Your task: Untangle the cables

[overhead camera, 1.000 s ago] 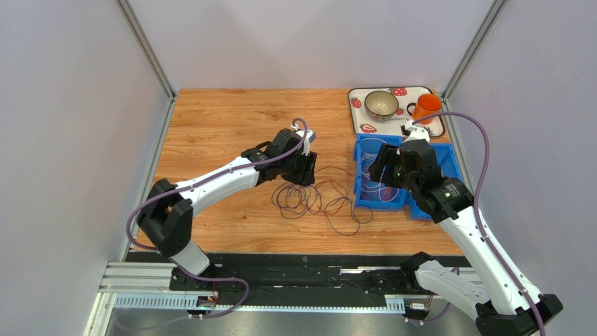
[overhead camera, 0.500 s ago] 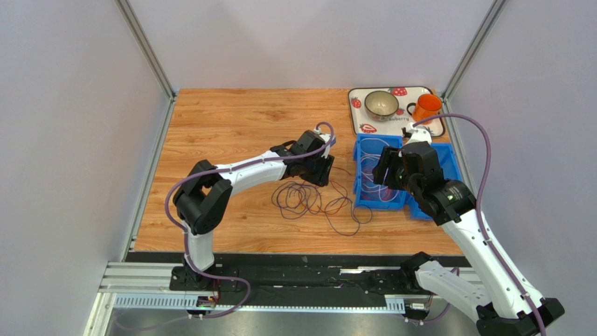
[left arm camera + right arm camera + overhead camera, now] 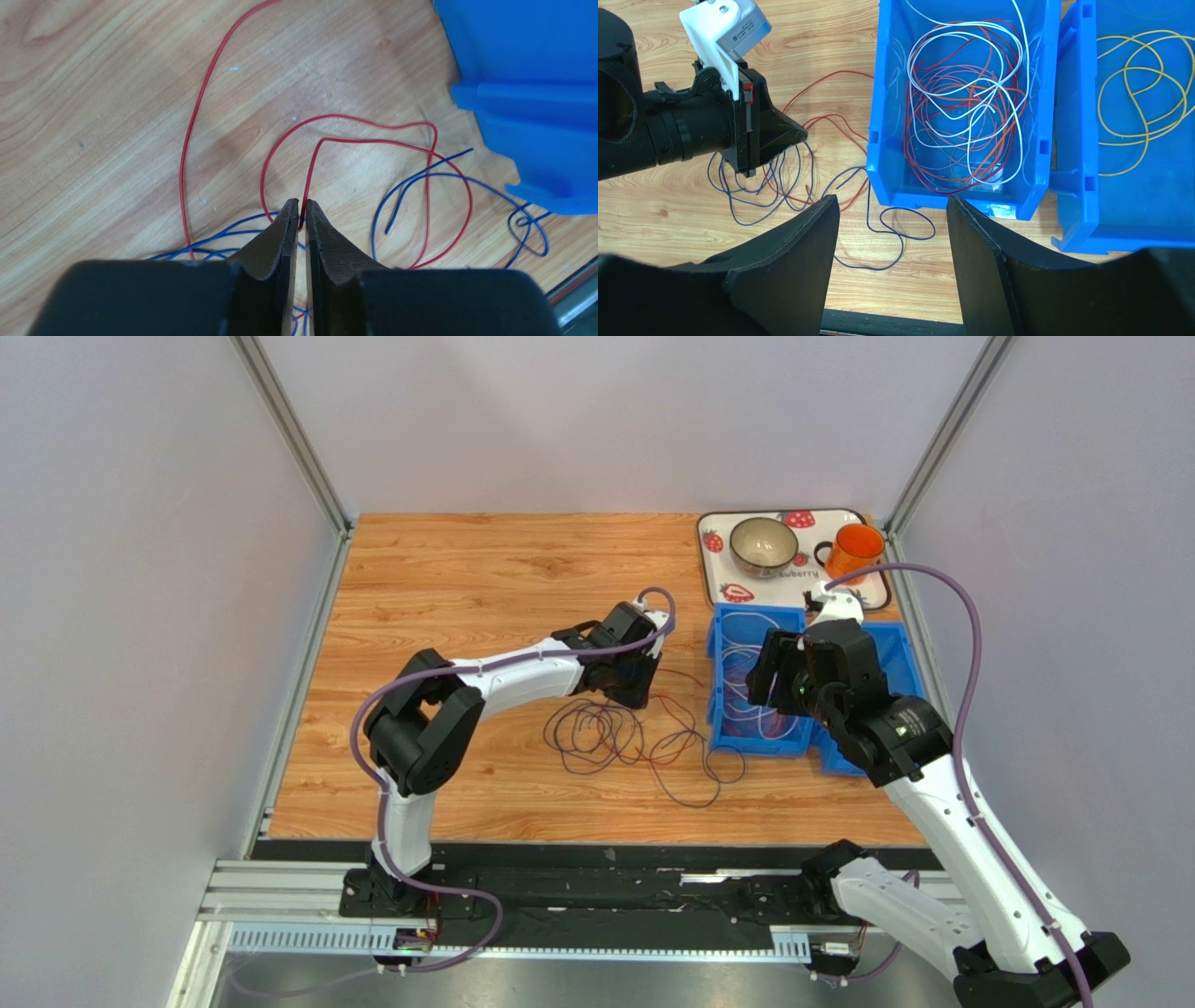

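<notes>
— Where's everything sitting?
— Loose cables [image 3: 617,735] mid-worktop [image 3: 463,588], left hand [image 3: 638,689] at their far edge. A bin [image 3: 718,717] just right of them, a second bin [image 3: 912,669] beside it, coiled cables [image 3: 962,105] in both.
— And behind?
— Tray [image 3: 718,577] at the back, bowl [image 3: 765,543] left of cup [image 3: 853,550] on it. Right hand [image 3: 769,686] over the bins.

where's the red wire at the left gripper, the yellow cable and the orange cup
red wire [image 3: 351,117]: left wrist view, top of its arc
yellow cable [image 3: 1134,94]: right wrist view, where its loops cross
orange cup [image 3: 854,549]: top external view, its body
</notes>
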You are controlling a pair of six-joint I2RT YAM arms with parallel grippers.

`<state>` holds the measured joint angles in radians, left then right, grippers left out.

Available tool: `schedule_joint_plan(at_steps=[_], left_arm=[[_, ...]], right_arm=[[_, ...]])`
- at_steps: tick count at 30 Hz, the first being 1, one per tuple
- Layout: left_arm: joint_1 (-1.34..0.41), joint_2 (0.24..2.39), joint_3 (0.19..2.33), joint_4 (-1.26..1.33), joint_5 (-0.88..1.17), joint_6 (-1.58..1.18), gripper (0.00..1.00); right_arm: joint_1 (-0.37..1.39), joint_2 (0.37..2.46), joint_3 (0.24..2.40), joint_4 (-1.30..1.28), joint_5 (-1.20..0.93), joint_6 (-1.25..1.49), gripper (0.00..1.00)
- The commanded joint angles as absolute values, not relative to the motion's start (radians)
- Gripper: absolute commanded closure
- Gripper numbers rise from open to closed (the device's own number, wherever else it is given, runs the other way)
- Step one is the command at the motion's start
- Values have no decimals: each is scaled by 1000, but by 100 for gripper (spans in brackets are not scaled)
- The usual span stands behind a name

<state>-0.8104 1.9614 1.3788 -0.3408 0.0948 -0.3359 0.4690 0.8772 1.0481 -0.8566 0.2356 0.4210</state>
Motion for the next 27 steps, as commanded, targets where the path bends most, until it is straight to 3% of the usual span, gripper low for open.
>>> schedule_joint_plan(at_steps=[1, 5, 17, 27], left_arm=[[-815, 1982, 1454, -348, 78, -305, 100], [-815, 1887, 1506, -409, 22, -269, 100], [-810, 1735, 1943, -771, -193, -124, 100], [-802, 1715, 2453, -939, -245, -57, 100]], right_arm=[[471, 865, 1058, -848, 255, 413, 38], [472, 856, 1066, -854, 249, 420, 38], [472, 816, 1088, -841, 178, 469, 39], [471, 782, 1085, -845, 137, 491, 39]])
